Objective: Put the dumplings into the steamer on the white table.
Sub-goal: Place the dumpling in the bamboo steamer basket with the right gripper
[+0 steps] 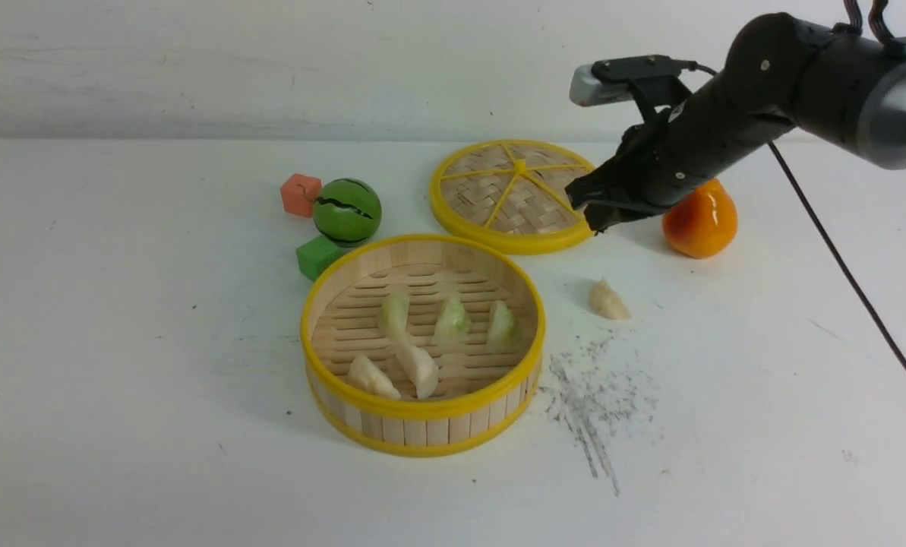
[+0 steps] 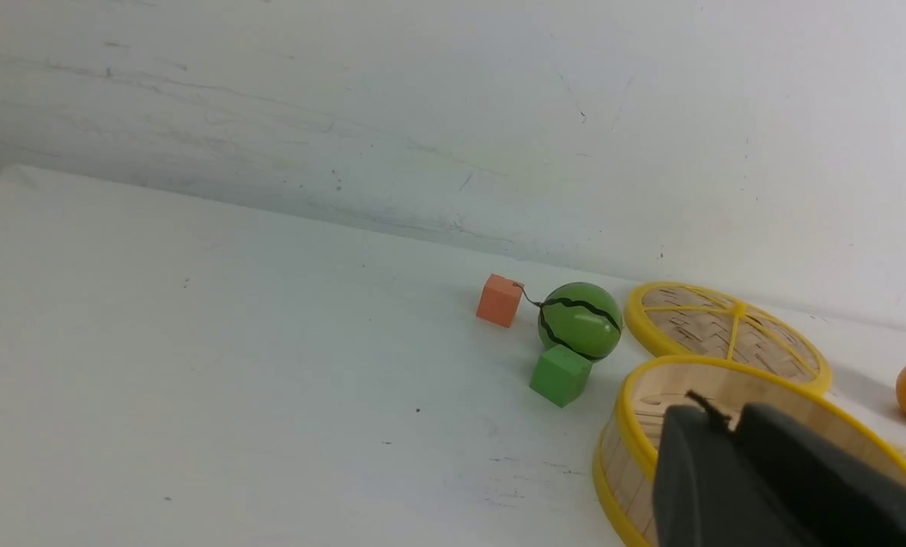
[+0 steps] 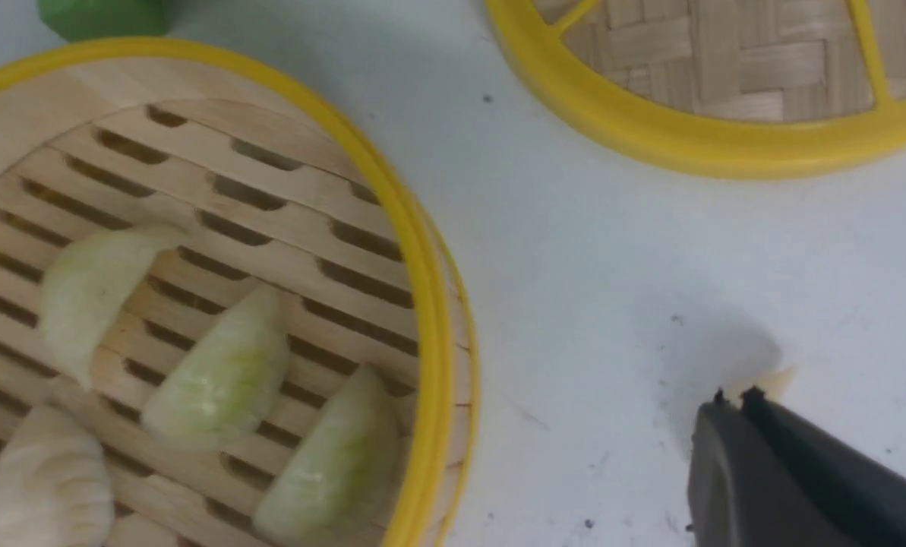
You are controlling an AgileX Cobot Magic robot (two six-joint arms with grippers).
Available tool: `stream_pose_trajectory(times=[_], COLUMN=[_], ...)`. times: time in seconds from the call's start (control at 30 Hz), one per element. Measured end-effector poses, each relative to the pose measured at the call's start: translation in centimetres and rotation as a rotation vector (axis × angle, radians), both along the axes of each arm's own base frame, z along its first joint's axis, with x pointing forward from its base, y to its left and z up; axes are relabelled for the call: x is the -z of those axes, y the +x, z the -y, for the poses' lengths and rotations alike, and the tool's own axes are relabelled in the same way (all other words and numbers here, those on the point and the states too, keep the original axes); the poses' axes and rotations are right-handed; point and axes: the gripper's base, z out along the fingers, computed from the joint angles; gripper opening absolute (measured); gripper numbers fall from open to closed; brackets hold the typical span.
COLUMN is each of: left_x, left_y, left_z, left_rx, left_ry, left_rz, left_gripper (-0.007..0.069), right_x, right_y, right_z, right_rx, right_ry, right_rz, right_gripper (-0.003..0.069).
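Observation:
The steamer (image 1: 422,431) stands on the white table (image 1: 118,342) at the centre. It holds three pale green dumplings (image 1: 451,319) in a row and two cream-white dumplings (image 1: 421,369) in front of them. One cream-white dumpling (image 1: 608,300) lies on the table to the steamer's right. My right gripper (image 1: 593,215) is shut and empty, raised above the table behind that dumpling. In the right wrist view its tips (image 3: 733,396) hide most of the dumpling (image 3: 773,379). My left gripper (image 2: 715,425) is shut and empty, well away from the steamer (image 2: 631,463); it does not show in the front view.
The flat woven lid (image 1: 509,194) lies behind the steamer. An orange fruit (image 1: 700,220) sits right of it, partly behind my right arm. A green striped ball (image 1: 347,211), an orange cube (image 1: 300,194) and a green cube (image 1: 316,257) sit behind the steamer's left. Dark scuffs (image 1: 589,395) mark the table.

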Motion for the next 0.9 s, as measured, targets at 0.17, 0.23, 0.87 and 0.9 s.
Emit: stream_pose_trajectory(times=[0.17, 0.23, 0.87, 0.9], left_x=[0.0, 0.0, 0.0, 0.0], left_y=[0.0, 0.0, 0.0, 0.0], left_z=[0.0, 0.0, 0.0, 0.0], left_rx=[0.000, 0.000, 0.001, 0.001], left_ry=[0.000, 0.000, 0.000, 0.000], left_rz=[0.000, 0.000, 0.001, 0.001], left_gripper=[0.0059, 0.0059, 0.0067, 0.0068], right_x=[4.3, 5.7, 3.1, 1.7], right_y=[1.5, 1.7, 1.2, 0.9], right_z=[1.6, 1.4, 0.2, -0.1], right_rx=[0.001, -0.021, -0.049, -0.055], right_ry=[-0.054, -0.054, 0.037, 0.062], right_rz=[-0.069, -0.088, -0.120, -0.104], right_gripper=[0.0181, 0.0260, 0.0167, 0.0167])
